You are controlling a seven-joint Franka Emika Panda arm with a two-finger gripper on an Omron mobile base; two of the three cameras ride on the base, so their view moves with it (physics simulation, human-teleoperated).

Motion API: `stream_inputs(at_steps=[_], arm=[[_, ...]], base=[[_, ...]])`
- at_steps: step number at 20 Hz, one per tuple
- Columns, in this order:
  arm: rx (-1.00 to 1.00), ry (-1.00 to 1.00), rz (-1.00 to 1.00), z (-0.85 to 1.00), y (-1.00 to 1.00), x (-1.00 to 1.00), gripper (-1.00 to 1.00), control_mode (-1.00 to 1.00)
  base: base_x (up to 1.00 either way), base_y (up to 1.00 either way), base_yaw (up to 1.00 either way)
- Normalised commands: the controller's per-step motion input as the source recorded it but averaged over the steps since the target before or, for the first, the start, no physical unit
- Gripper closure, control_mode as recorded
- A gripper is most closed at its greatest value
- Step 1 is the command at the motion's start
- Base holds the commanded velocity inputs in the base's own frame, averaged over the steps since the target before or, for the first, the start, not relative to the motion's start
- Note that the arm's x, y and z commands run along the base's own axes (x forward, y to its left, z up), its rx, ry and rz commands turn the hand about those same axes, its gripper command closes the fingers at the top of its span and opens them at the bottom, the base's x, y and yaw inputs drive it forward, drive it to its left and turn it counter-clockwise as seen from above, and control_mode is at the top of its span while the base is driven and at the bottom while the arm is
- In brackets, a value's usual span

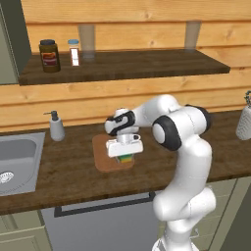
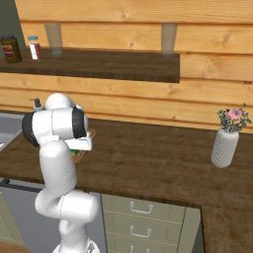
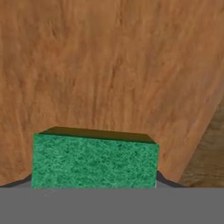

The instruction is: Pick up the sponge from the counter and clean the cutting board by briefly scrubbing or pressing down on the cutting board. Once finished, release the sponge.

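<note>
While the gripper (image 1: 125,153) sits low over the cutting board (image 1: 104,162), jaws clamped on the sponge (image 1: 126,158), this looks like the scrub/press step. Left of the board: steel sink (image 1: 17,162), then soap dispenser (image 1: 56,126). Sponge sits on the board's right part, touching or just above it, can't tell which. Green top (image 3: 94,162), yellow layer underneath. Next move: slight lift, still holding it.

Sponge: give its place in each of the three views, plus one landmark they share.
Left base view: sponge under the gripper, on the cutting board.
Right base view: a green sliver beside the arm.
Hand view: green block at bottom centre.
Shared landmark: the cutting board.
</note>
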Motion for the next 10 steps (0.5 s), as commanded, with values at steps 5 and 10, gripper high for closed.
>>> stream_inputs(at_steps=[5, 10], arm=[[-0.04, 0.03, 0.0, -0.13, 0.0, 0.46, 1.0, -1.0], [-0.02, 0.0, 0.0, -0.01, 0.0, 0.69, 1.0, -1.0]], base=[[0.0, 0.0, 0.0], [0.0, 0.0, 0.0]])
